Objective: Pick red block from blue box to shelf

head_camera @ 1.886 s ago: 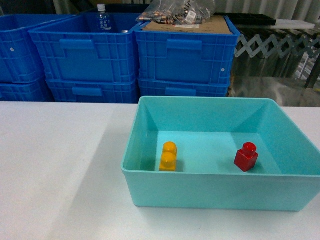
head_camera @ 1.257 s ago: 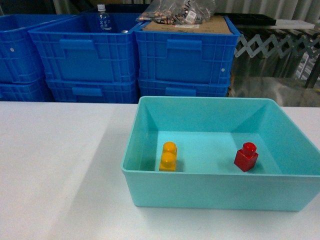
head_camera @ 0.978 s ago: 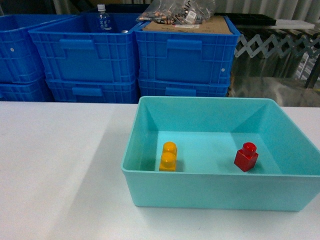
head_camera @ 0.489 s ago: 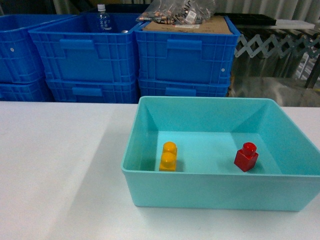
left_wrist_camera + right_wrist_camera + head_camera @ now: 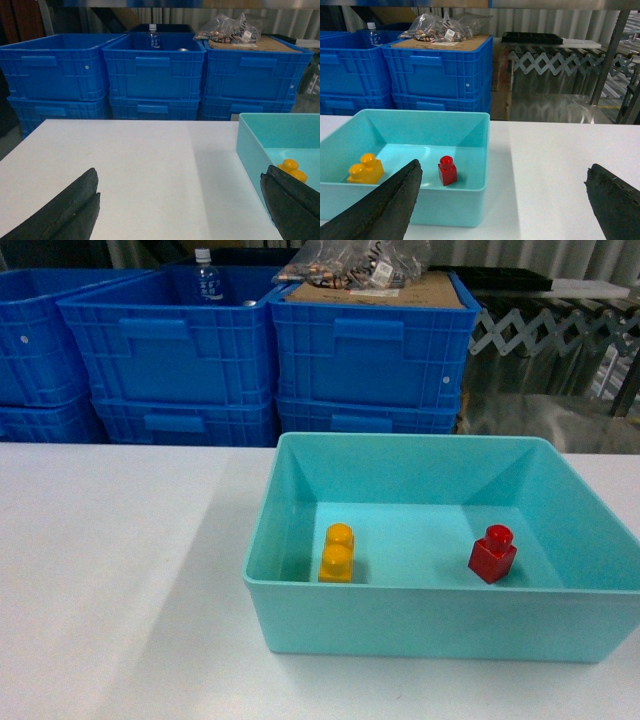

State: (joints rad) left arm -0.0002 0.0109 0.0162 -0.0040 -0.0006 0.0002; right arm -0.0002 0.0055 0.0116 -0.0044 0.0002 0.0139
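Nearest to us, our right gripper [image 5: 505, 200] holds its fingers [image 5: 380, 205] spread wide, gripping nothing; our left gripper [image 5: 180, 205] is likewise wide and holds nothing, poised over the white surface [image 5: 110, 570]. Beyond them sits the blue box [image 5: 440, 625], and the red block [image 5: 447, 170] stands upright on its floor, stud up, near the right wall. From our right fingers it lies ahead and left of centre; that arm is clearly nearer. The yellow brick [image 5: 337, 553] rests well apart, leftward. Farther back stand dark blue crates [image 5: 370, 340]. We see no shelf tier to place on.
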